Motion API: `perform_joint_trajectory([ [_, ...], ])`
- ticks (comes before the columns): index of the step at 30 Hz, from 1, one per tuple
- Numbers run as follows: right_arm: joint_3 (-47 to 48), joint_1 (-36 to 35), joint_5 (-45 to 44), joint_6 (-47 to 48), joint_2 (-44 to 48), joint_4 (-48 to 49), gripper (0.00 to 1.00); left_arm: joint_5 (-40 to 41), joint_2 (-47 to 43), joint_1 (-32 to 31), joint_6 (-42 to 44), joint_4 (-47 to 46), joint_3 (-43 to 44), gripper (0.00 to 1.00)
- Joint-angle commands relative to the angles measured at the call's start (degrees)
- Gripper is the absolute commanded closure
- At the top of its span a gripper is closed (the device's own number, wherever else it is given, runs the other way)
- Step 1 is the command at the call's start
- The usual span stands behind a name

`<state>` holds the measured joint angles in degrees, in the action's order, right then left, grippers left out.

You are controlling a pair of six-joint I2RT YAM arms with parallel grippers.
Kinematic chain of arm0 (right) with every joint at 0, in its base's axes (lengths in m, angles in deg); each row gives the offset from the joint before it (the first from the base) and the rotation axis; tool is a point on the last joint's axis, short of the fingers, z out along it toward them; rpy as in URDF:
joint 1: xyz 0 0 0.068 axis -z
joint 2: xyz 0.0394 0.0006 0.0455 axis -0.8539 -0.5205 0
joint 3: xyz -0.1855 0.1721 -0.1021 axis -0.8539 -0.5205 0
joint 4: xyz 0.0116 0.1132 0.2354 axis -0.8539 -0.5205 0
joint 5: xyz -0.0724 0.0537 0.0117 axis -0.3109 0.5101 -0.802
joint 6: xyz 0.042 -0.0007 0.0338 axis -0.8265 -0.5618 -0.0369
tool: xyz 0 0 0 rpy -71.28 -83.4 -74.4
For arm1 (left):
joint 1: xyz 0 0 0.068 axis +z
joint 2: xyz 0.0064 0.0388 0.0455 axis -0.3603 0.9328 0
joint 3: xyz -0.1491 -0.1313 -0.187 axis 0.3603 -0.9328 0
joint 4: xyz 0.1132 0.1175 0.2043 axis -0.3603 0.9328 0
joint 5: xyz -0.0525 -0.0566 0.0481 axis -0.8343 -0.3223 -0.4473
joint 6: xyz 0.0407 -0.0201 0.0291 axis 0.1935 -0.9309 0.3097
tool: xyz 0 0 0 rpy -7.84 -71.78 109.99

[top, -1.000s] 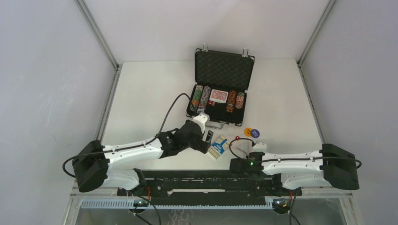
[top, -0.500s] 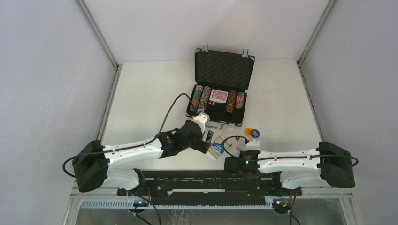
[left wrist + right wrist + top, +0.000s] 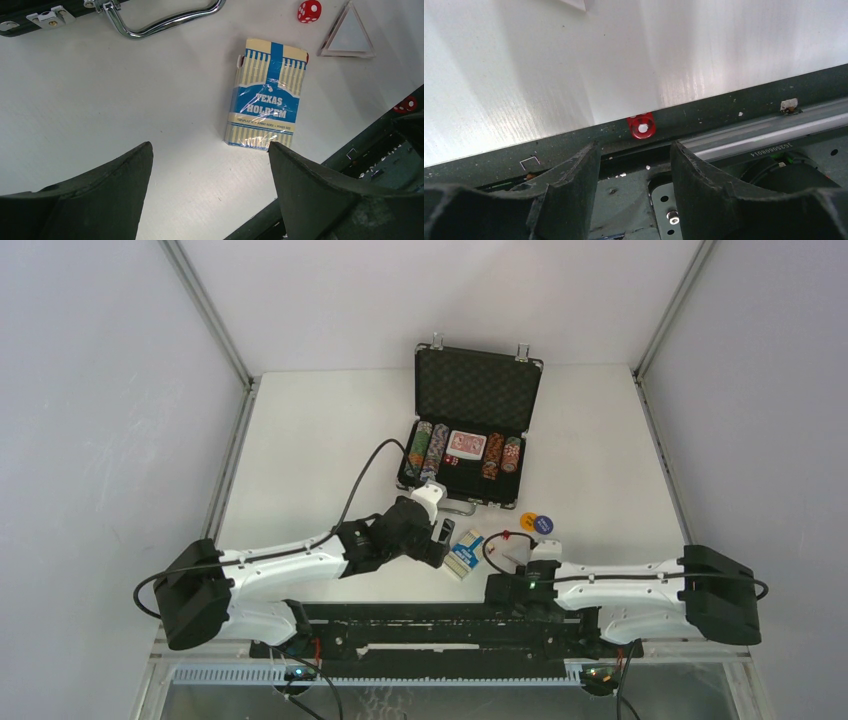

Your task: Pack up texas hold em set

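Observation:
The black briefcase (image 3: 476, 390) of the texas hold em set lies open at the back. Rows of chips (image 3: 428, 449) and red-backed cards (image 3: 466, 444) sit in it. The blue-boxed cards (image 3: 267, 95) lie on the table just ahead of my open, empty left gripper (image 3: 210, 146). Beyond the box are a red die (image 3: 309, 10) and the triangle piece (image 3: 348, 36). A second red die (image 3: 641, 125) rests on the dark rail at the table's near edge, just ahead of my open right gripper (image 3: 635, 145). Nothing is between its fingers.
The briefcase's silver handle (image 3: 165, 20) lies at the near side of the case. An orange round button (image 3: 529, 521) and a blue one (image 3: 543, 525) lie right of it. A black cable (image 3: 500, 550) loops near the right wrist. The black mounting rail (image 3: 440, 625) borders the table's near edge.
My right gripper's jaws have opened wider, and the right arm has barely moved. The left arm has not moved.

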<state>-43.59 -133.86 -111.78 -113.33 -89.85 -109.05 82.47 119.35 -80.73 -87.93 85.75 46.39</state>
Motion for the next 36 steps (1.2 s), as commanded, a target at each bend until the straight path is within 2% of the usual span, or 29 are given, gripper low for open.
perform_joint_trajectory([
  [1, 0.75, 1.38, 0.21, 2.56, -1.93, 1.68, 0.4, -1.16, 0.08, -0.15, 1.49, -1.95, -0.18, 0.1],
  [12, 4.4, 2.71, -1.13, 5.85, -9.44, 1.7, 0.36, -2.56, -0.06, -0.14, 1.56, -2.38, -0.34, 0.1],
  [17, 4.81, 2.71, -1.93, 6.85, -10.25, 3.03, 0.23, -2.97, -0.25, -0.1, 1.45, -2.57, -0.51, 0.1],
  [27, 5.3, 2.6, -2.78, 10.51, -10.74, 7.12, 0.24, -2.74, -1.12, -0.09, 1.61, -2.58, -0.89, 0.1],
  [33, 7.01, 2.73, -2.25, 10.48, -13.75, 7.26, 0.19, -2.72, -2.15, -0.14, 1.62, -2.58, -1.12, 0.11],
  [36, 7.48, 2.53, -1.01, 11.61, -17.33, 10.55, 0.12, -2.71, -2.89, -0.09, 1.63, -2.57, -1.36, 0.11],
])
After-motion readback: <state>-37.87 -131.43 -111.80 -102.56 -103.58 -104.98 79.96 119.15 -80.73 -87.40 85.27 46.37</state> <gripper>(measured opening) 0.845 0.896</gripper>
